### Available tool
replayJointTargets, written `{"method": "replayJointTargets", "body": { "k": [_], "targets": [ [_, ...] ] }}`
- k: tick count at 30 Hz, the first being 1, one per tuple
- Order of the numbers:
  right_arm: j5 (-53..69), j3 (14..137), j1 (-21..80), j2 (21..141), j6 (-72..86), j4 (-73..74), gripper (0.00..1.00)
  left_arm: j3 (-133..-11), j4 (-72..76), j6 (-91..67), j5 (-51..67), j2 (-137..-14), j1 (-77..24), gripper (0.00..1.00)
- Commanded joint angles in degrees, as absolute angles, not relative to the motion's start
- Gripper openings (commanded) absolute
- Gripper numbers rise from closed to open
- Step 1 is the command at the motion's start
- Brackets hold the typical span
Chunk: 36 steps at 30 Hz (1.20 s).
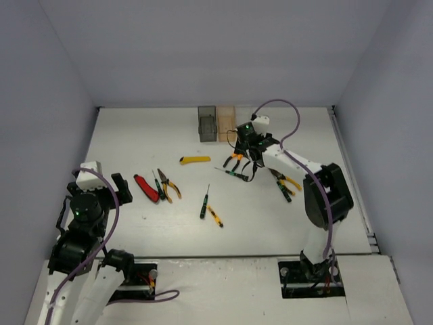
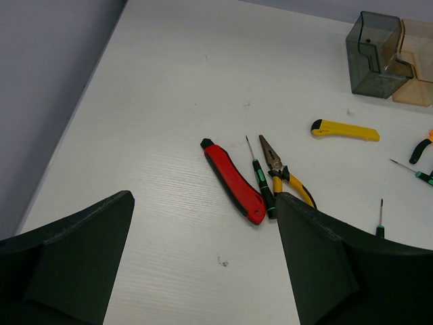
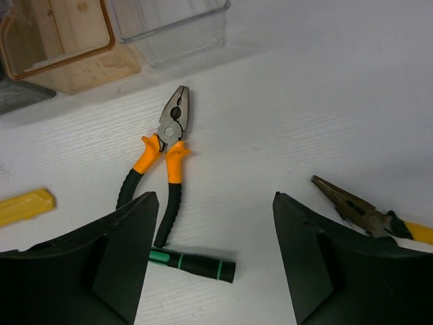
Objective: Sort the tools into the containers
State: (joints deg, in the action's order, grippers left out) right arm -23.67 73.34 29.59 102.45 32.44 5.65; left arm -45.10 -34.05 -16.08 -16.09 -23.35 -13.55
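— How did the right gripper (image 3: 215,200) stand?
— Its jaws were spread wide, with nothing between them. It hung above the far part of the table (image 1: 135,135), over the orange-handled pliers (image 3: 166,159). These lay flat with their nose pointing toward the bins.

— And the bins?
— Three stood in a row by the back wall. The smoky grey bin (image 1: 207,123) was on the left and the orange bin (image 1: 225,122) was beside it. The clear bin (image 3: 172,27) showed plainly only from the right wrist.

— What else lay close to that gripper?
— A black-green screwdriver (image 3: 193,261) lay just below the pliers' handles. A second pair of pliers (image 3: 358,210), with yellow showing on its grip, was off to the right.

— And the left gripper (image 2: 203,198)?
— It was wide open too and held nothing. It sat near the table's left edge, well apart from the bins. Ahead of it lay the red-handled cutter (image 2: 233,181), with a thin green screwdriver (image 2: 260,179) just beside it. The long-nose pliers (image 2: 281,169) lay against or nearly against that screwdriver; which could not be told.

— The knife?
— The yellow utility knife (image 2: 346,130) lay alone between that group and the bins. Mid-table, a dark screwdriver (image 1: 203,203) and a yellow-handled screwdriver (image 1: 215,216) lay close together. Every tool in view was on the table.
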Motion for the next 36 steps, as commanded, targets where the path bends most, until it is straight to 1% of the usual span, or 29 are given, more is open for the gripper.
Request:
{"method": "replayJointTargets", "body": {
  "k": [1, 3, 9, 19, 21, 25, 28, 31, 36],
  "targets": [
    [-26.0, 77.1, 30.9, 106.9, 36.7, 4.7, 0.63, -45.3, -30.7, -15.5, -15.6, -23.8, -14.0, 0.82],
    [-25.2, 77.5, 31.7, 108.5, 37.1, 4.5, 0.58, -45.3, -30.7, -15.5, -15.6, -23.8, -14.1, 0.82],
    [-23.8, 78.2, 32.6, 112.4, 38.3, 3.5, 0.49, -45.2, -30.6, -15.5, -15.9, -23.9, -14.3, 0.82],
    [-23.7, 79.8, 32.9, 117.5, 39.2, 3.3, 0.43, -45.0, -30.7, -15.4, -15.9, -24.2, -14.4, 0.82],
    [-24.1, 79.8, 32.9, 118.2, 39.4, 3.3, 0.39, -45.0, -30.7, -15.4, -15.8, -24.3, -14.5, 0.82],
    [-25.4, 79.2, 33.0, 118.5, 39.2, 3.3, 0.27, -45.0, -30.7, -15.4, -15.7, -24.4, -14.5, 0.82],
    [-26.2, 78.2, 33.0, 117.7, 38.1, 3.3, 0.13, -45.0, -30.7, -15.3, -15.7, -24.4, -14.5, 0.82],
    [-26.6, 77.3, 33.0, 115.7, 36.4, 3.3, 0.03, -45.0, -30.6, -15.3, -15.8, -24.4, -14.5, 0.82],
    [-26.8, 76.3, 33.0, 112.6, 31.8, 3.0, 0.0, -44.9, -30.6, -15.3, -15.8, -24.5, -14.5, 0.82]
  ]
}}
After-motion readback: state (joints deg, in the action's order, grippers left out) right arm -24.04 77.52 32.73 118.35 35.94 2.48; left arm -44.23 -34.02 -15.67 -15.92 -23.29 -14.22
